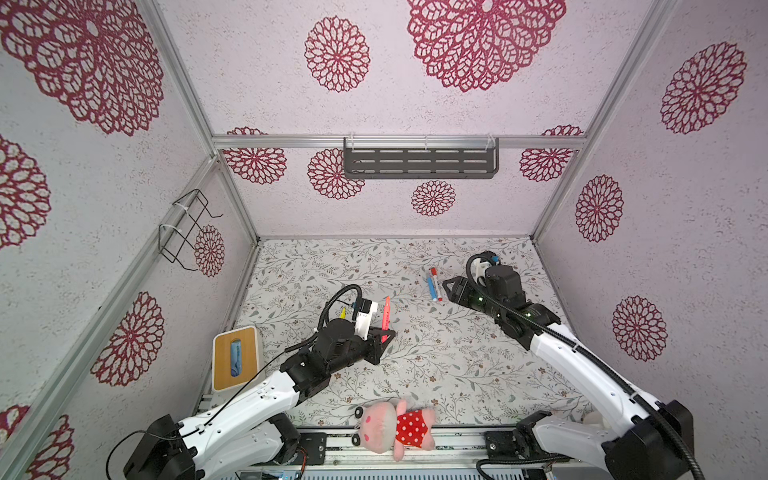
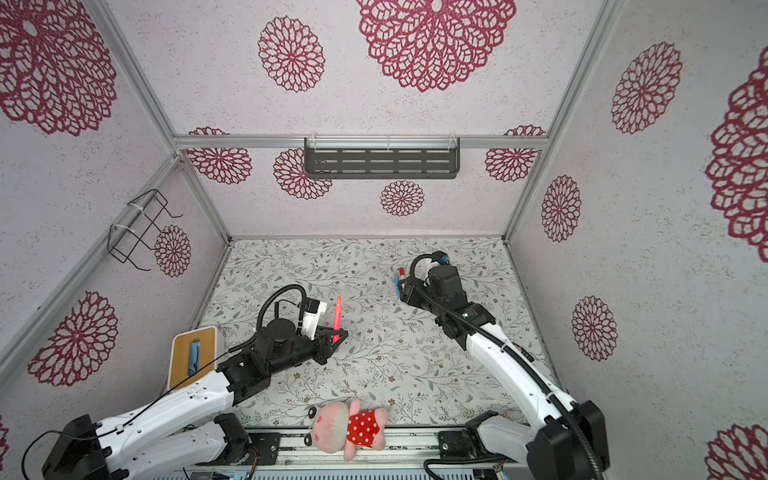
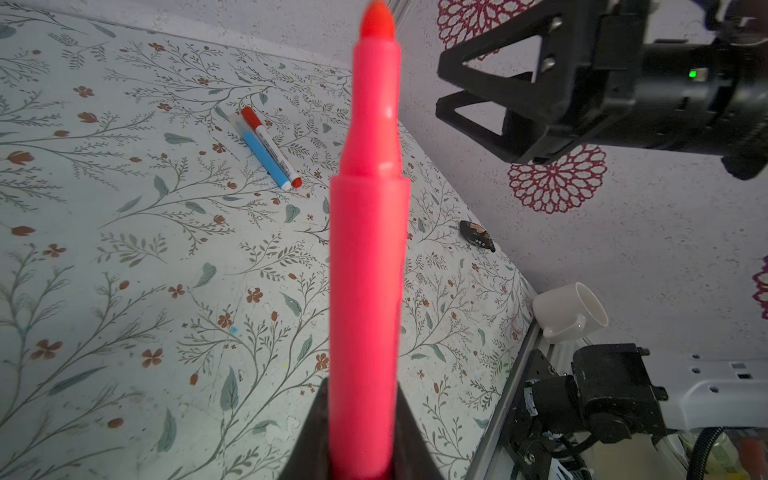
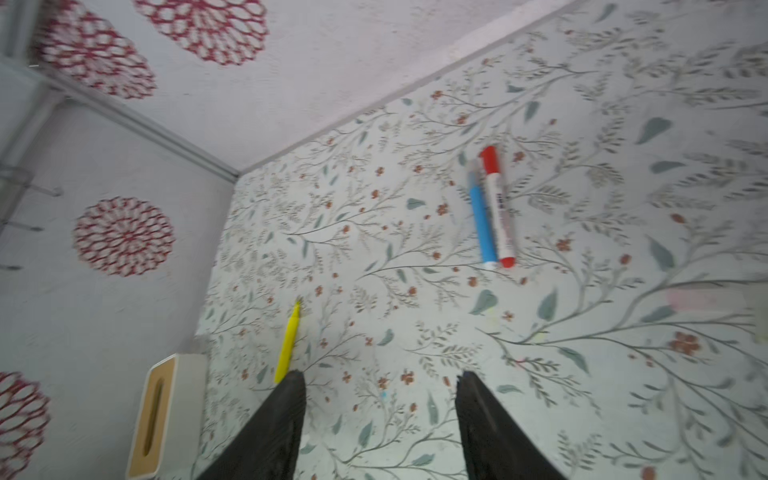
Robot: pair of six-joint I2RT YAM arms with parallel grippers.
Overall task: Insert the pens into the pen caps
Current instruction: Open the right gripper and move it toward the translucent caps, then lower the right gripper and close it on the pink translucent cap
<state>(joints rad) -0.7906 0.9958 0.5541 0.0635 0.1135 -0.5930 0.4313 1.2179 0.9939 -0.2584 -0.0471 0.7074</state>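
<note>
Left gripper (image 1: pixel 384 337), mid-frame, pinches pink-red pen (image 1: pixel 386 314). Right gripper (image 1: pixel 448 292) spread, empty, just right of blue pen (image 1: pixel 431 289) and white pen (image 1: pixel 436 286).

The floral surface (image 1: pixel 415 357) bears a blue pen (image 1: pixel 431 289) right beside a white red-capped pen (image 1: pixel 436 286), a yellow pen (image 4: pixel 287 345) well apart, a wood-topped tissue box (image 1: pixel 235 358) at its left edge, and a plush toy (image 1: pixel 395 424) at the front.

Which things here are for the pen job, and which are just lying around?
For the job:
- pink-red pen, held in the left gripper
- blue pen
- white pen with its red cap on
- yellow pen

Just lying about:
- plush toy
- wooden-lidded box
- white mug
- wall shelf
</note>
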